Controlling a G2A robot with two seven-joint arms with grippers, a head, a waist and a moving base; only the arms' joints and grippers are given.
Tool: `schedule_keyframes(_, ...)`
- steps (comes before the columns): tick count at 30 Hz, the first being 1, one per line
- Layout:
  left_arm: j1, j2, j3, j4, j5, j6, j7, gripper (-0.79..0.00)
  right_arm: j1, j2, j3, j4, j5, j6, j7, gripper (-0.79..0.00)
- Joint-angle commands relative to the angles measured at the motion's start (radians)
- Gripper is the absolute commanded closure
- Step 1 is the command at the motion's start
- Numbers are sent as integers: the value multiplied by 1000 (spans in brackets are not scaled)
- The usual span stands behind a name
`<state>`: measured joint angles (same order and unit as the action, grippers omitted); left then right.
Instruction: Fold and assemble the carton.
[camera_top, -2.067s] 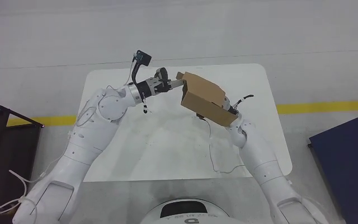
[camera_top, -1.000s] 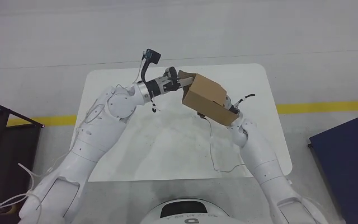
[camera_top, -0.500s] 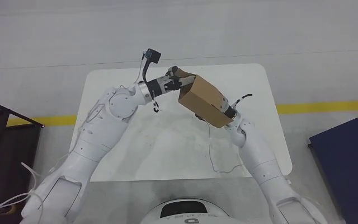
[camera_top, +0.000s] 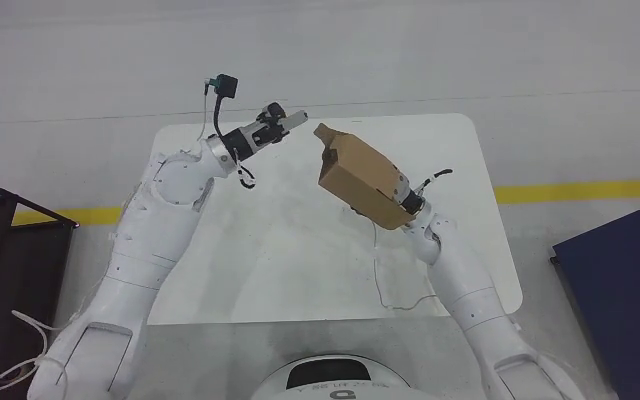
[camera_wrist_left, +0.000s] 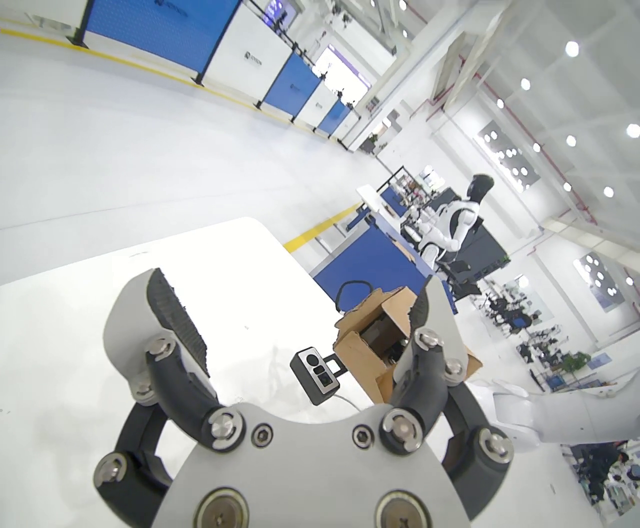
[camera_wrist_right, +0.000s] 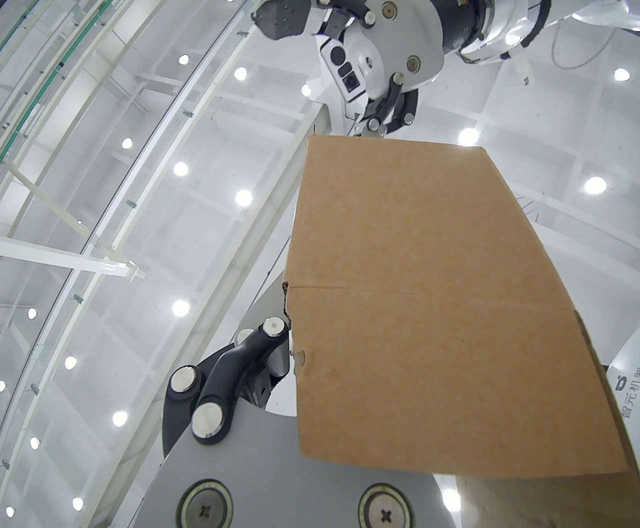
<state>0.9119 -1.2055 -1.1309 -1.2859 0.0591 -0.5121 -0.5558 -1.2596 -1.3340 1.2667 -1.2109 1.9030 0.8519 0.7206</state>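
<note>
Top view, left claw (camera_top: 291, 118) spread, clear of carton (camera_top: 358, 176), right claw (camera_top: 406, 200) pinching carton above table (camera_top: 250, 250)

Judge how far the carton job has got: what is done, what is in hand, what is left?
Done: the carton is opened into a box shape and is held clear of the table. In hand: the right gripper holds one end; the left gripper hangs apart from it, fingers open. Left: the end facing the left gripper is open, its flaps not yet folded shut.
</note>
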Motion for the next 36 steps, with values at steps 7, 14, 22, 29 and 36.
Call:
schedule_keyframes(7,55,23,-79,3,3,22,-47,-785,-3,0,-1,-5,0,-9,-7,0)
schedule_keyframes(14,12,0,18,60,2,34,-67,-785,-24,-1,0,-40,9,-29,-46,0)
schedule_keyframes(22,-126,-42,144,184,17,57,-104,-785,-39,0,7,-60,1,-26,-50,0)
schedule_keyframes(29,-184,-67,163,271,-55,38,-67,-785,-42,2,16,-63,2,-22,-52,0)
schedule_keyframes(36,-223,-75,178,320,-16,29,-80,-785,-36,2,17,-57,4,-15,-61,0)
